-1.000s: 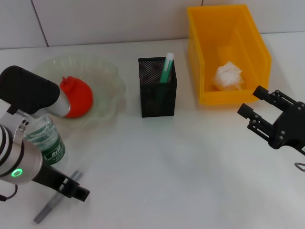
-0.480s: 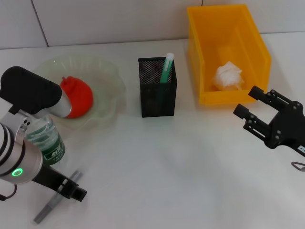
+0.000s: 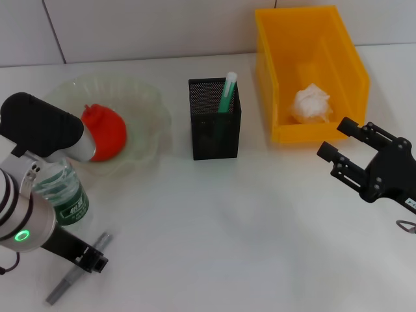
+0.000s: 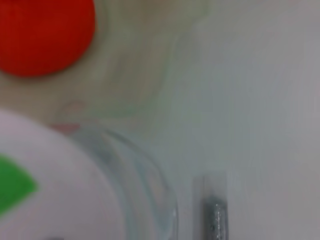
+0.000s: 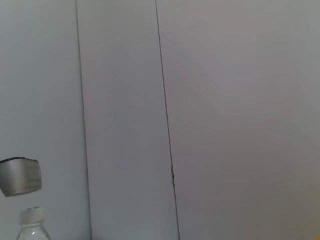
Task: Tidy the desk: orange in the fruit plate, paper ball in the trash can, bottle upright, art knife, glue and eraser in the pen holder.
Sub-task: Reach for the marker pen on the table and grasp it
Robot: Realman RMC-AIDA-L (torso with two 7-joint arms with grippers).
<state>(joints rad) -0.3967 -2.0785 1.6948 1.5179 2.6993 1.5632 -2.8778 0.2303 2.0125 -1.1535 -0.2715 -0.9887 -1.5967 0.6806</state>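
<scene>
In the head view, the left gripper point(image 3: 91, 260) sits low in the lower left of the frame, just above the table point(image 3: 227, 221); its fingers are mostly hidden behind the arm, so whether they are apart or together cannot be told. A grey pen-like tool point(image 3: 77, 278) (probably the art knife) lies slantwise on the table right beside it. The bottle point(image 3: 63, 195) stands upright at the left, partly covered by the left arm, with its white cap point(image 4: 35, 180) filling the near corner of the left wrist view. The orange point(image 3: 107, 132) rests in the fruit plate point(image 3: 146, 107) at the upper left. The pen holder point(image 3: 215, 119) stands in the upper middle with a green stick point(image 3: 228, 92) poking out of it. The paper ball point(image 3: 311, 104) lies inside the trash can point(image 3: 344, 58) at the upper right. The right gripper point(image 3: 338, 140) hovers at the right edge, just in front of the trash can, its fingers spread apart and holding nothing.
</scene>
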